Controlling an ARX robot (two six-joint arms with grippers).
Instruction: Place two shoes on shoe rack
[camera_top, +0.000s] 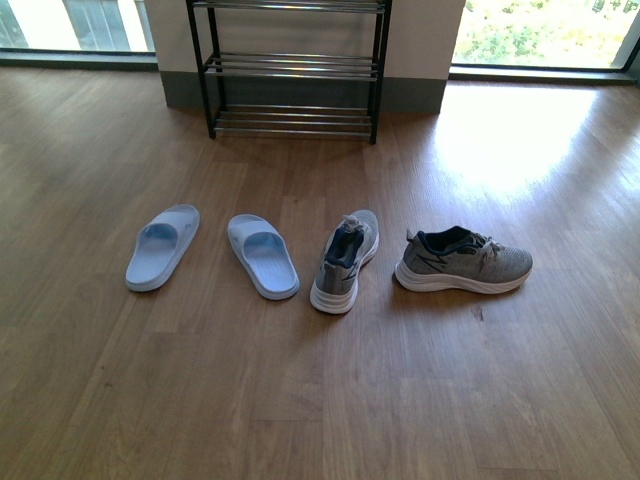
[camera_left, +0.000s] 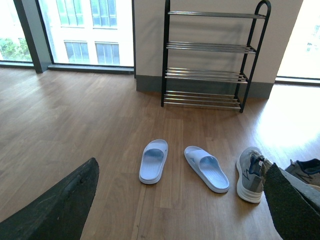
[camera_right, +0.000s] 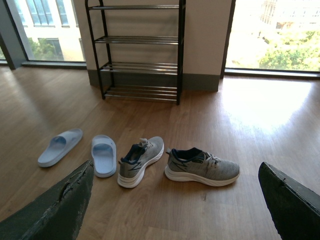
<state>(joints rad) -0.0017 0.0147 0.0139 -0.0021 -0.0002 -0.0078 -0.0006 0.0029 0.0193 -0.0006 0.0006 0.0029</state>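
On the wooden floor (camera_top: 330, 400), well apart from the shoe rack (camera_top: 292, 68) by the wall, stand the 2 grey sneakers. The left sneaker (camera_top: 344, 262) points toward the rack, while the right sneaker (camera_top: 463, 261) lies crosswise just beside it. 2 pale blue slides (camera_top: 263, 255) lie further left. The left jaws and the right jaws are spread wide, gripping nothing.

Left gripper (camera_left: 182, 166) up in the air, jaws spread wide, its two dark fingers (camera_left: 60, 205) sitting far apart on either side of the wrist camera, gripping nothing. Right gripper (camera_right: 176, 166), same story: jaws wide, scuffed dark pads (camera_right: 55, 207) well apart, empty between them. Both wrists point forward, about horizontal, and both grippers are level, neither rolled to one side.
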